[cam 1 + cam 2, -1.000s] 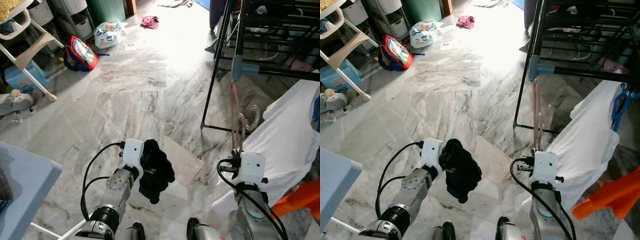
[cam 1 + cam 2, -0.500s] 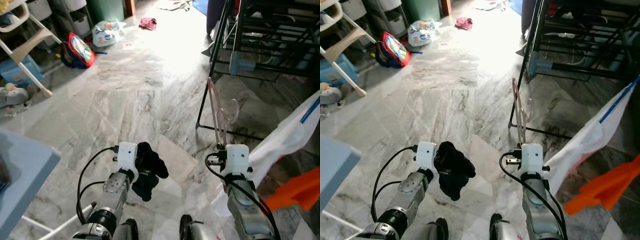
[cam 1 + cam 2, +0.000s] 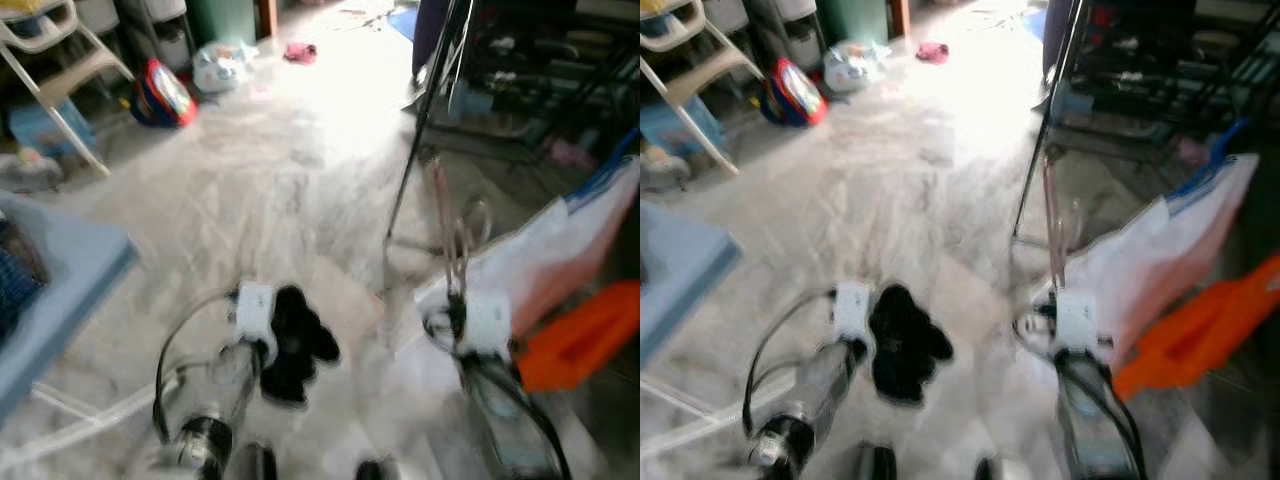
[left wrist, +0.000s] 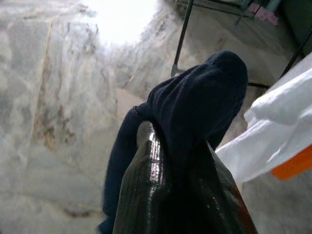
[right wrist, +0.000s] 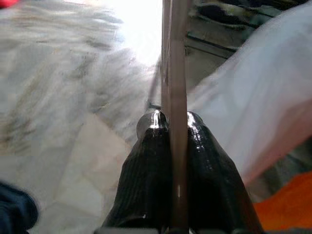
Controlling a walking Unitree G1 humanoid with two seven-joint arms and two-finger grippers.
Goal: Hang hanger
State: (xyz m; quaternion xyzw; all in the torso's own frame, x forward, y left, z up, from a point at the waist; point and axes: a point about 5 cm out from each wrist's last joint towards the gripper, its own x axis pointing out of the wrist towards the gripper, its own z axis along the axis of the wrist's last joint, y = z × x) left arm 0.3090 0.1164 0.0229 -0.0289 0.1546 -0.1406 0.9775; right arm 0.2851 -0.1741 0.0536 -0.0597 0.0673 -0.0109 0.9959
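Note:
My right gripper (image 5: 174, 127) is shut on a thin pinkish hanger (image 3: 449, 232) that stands upright from it, edge-on in the right wrist view, hanger (image 5: 174, 73). My left gripper (image 4: 168, 141) is shut on a dark navy cloth (image 3: 296, 342) that droops in a bunch, cloth (image 4: 195, 102). Ahead on the right stands a black drying rack (image 3: 505, 60) with a slanted leg (image 3: 1045, 130). Both eye views are blurred.
White fabric (image 3: 540, 260) and orange fabric (image 3: 577, 335) hang low on my right. A blue table corner (image 3: 60, 285) sits at my left. A red backpack (image 3: 168, 92), a high chair (image 3: 55, 55) and bags lie far left on the marble floor (image 3: 270, 190).
The camera has shifted and blurred; the blue table and the white and orange fabric sit closer in. Both grippers keep their holds.

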